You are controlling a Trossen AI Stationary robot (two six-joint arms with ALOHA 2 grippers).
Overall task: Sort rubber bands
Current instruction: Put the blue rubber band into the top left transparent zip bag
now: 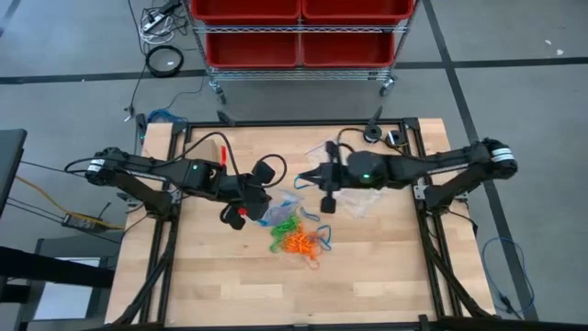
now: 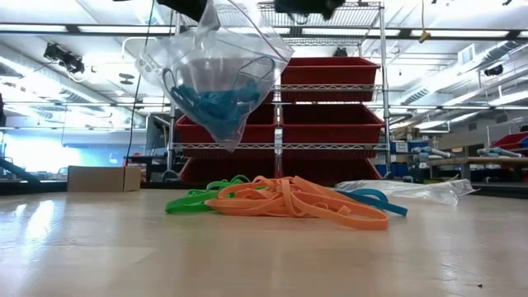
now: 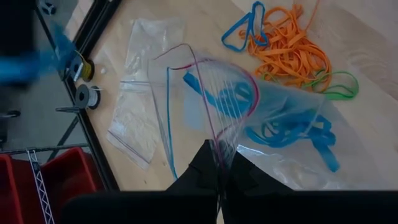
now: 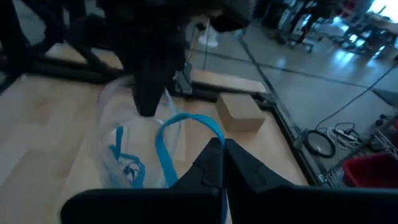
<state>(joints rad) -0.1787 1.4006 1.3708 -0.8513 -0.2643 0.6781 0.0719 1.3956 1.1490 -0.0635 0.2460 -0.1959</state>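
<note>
Two arms meet over the middle of the wooden table [image 1: 220, 285] in the high view. The left gripper [image 1: 241, 215] hangs beside a clear bag [image 1: 276, 212], the right gripper [image 1: 327, 204] stands just past it, and loose rubber bands [image 1: 296, 241] in orange and green lie on the wood just below both. From up here we cannot read either set of fingers.

In the low view we see what the top-down one hides: the bag [image 2: 216, 74] is off the table, hanging in the air with blue bands bunched in its lower corner, above the orange and green pile [image 2: 285, 200]. A second clear bag [image 2: 412, 190] lies flat to the right. Both grippers are cut off at the upper edge.

In the left wrist view we find the left gripper [image 3: 218, 167] pinched shut on the rim of the bag [image 3: 273, 118], with blue bands inside and the pile [image 3: 295, 53] beyond. Another empty bag [image 3: 140, 106] lies flat nearby.

In the right wrist view the right gripper [image 4: 222, 158] is closed, with a blue band [image 4: 186, 134] looped up against its fingertips; we cannot make out whether the band is actually pinched. The left arm's dark gripper holds the bag [image 4: 124, 149] ahead, and a small cardboard box [image 4: 239, 112] sits behind.
</note>
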